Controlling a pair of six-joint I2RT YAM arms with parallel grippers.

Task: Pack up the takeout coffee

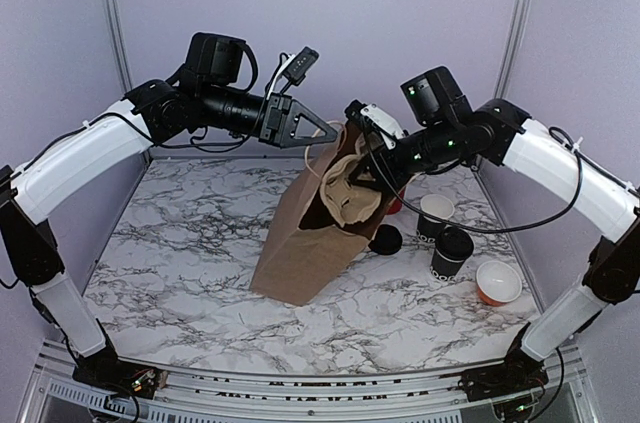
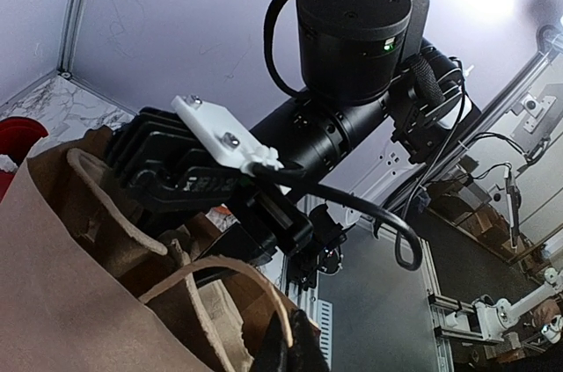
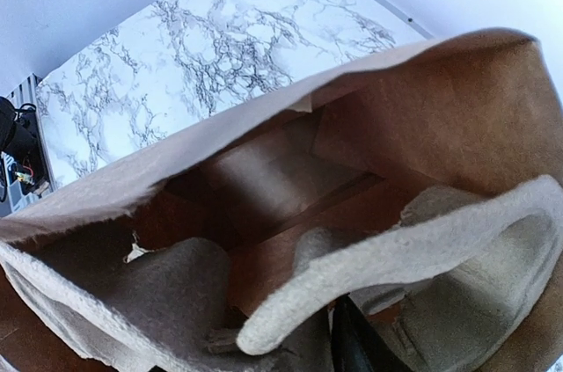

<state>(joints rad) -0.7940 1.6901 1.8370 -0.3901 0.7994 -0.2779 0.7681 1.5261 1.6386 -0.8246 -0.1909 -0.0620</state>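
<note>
Well, bag point(image 1: 300, 243) holds one pulp tray point(image 1: 350, 193); lidded coffee point(image 1: 452, 251), open twin point(image 1: 435, 215) at right; left gripper point(image 1: 335, 133) pinches bag, right gripper point(image 1: 372, 158) unclear.

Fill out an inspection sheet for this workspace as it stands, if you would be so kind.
Surface: marble-pattern table, no spills seen.
Job's things: takeout coffee, apparently lidded, upright on the table to the right of the paper bag, not yet packed.
Clutter: open black cup, round black lid, orange-red tub, all near the coffee.
Grippers: left gripper shut on the bag's top edge; right gripper part open over a pulp cup carrier at the bag's mouth.
Cables: black cable loops from the right arm over the cups.
Surroundings: pale walls, metal frame posts.
</note>
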